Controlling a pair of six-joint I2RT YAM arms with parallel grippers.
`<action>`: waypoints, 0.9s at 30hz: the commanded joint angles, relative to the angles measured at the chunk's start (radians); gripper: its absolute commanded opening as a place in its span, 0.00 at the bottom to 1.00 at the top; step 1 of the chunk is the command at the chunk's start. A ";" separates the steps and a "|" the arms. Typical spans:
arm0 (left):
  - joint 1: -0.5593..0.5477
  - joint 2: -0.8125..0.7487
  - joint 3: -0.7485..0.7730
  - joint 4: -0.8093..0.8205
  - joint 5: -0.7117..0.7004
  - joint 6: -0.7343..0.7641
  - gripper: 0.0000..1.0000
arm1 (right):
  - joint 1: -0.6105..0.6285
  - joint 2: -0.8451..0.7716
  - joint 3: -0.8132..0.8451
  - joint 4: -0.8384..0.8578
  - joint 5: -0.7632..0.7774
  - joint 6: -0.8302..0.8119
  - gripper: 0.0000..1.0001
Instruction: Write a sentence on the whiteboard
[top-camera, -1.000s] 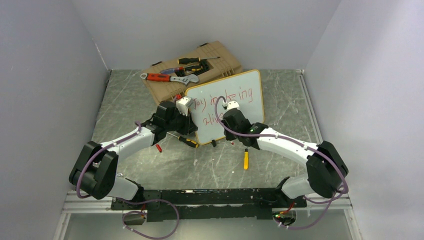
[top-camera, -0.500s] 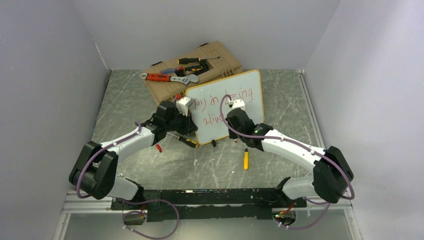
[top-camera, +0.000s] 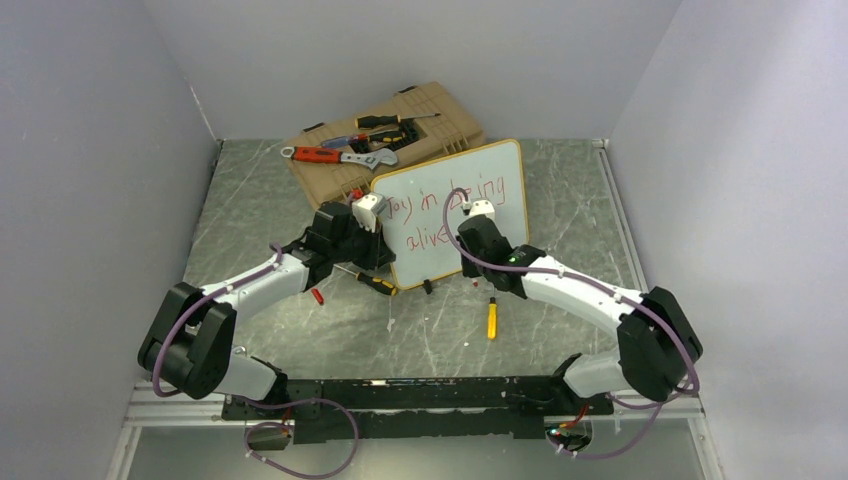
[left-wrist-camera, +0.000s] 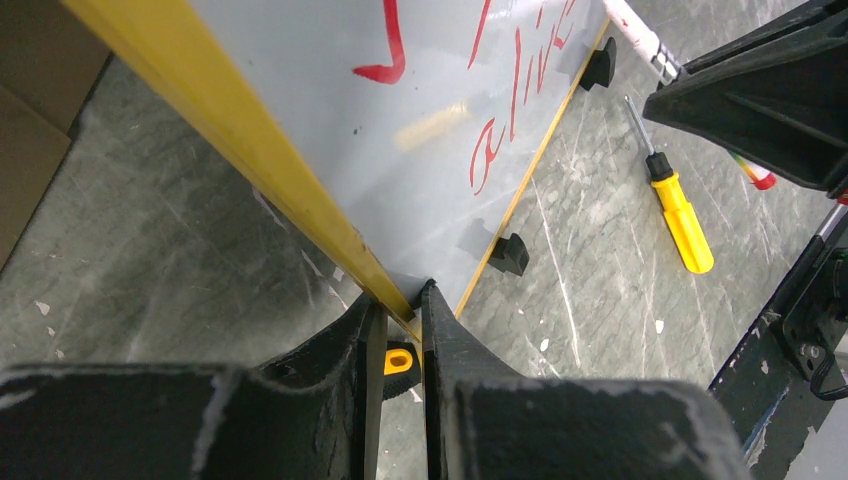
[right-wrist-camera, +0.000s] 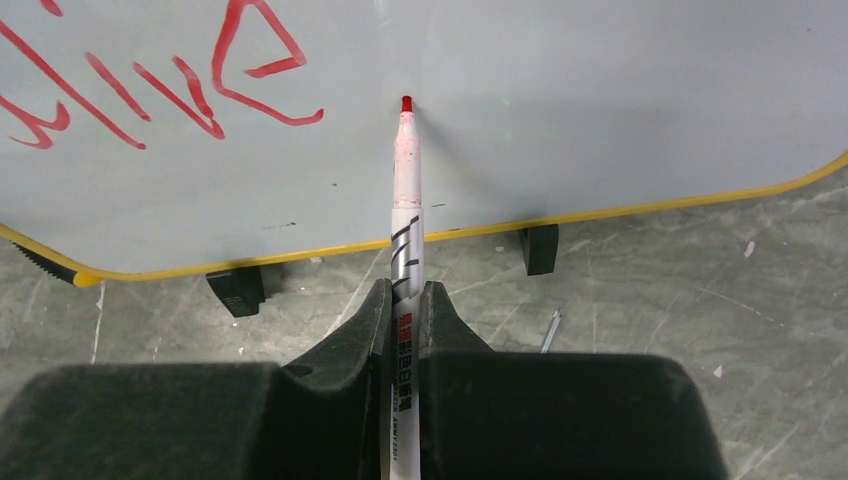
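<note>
The whiteboard (top-camera: 505, 165) stands tilted on two black clip feet (right-wrist-camera: 540, 248), its frame yellow. The red sentence (top-camera: 430, 205) reads "Joy in being" over "alive"; "alive" shows in the right wrist view (right-wrist-camera: 150, 95) and the left wrist view (left-wrist-camera: 515, 90). My left gripper (left-wrist-camera: 397, 300) is shut on the whiteboard's left yellow edge (left-wrist-camera: 260, 165). My right gripper (right-wrist-camera: 402, 295) is shut on a white marker (right-wrist-camera: 405, 225). Its red tip (right-wrist-camera: 406, 103) is at the board surface just right of the final "e".
A tan toolbox (top-camera: 440, 120) with a wrench, screwdrivers and other tools lies behind the board. A yellow screwdriver (top-camera: 491, 318) lies on the grey table in front. A black-yellow screwdriver (top-camera: 372, 281) and a red cap (top-camera: 317, 296) lie by the left arm.
My right gripper has moved rightward along the board with the marker. The left arm has not moved.
</note>
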 joint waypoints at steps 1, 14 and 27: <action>0.001 -0.028 0.011 -0.029 -0.040 0.047 0.00 | -0.019 0.030 0.005 0.052 -0.042 -0.015 0.00; 0.000 -0.028 0.011 -0.034 -0.044 0.036 0.00 | -0.029 -0.014 0.018 0.035 -0.024 -0.031 0.00; 0.001 -0.195 -0.013 -0.202 -0.156 -0.096 0.64 | -0.025 -0.319 0.055 -0.067 0.003 -0.062 0.00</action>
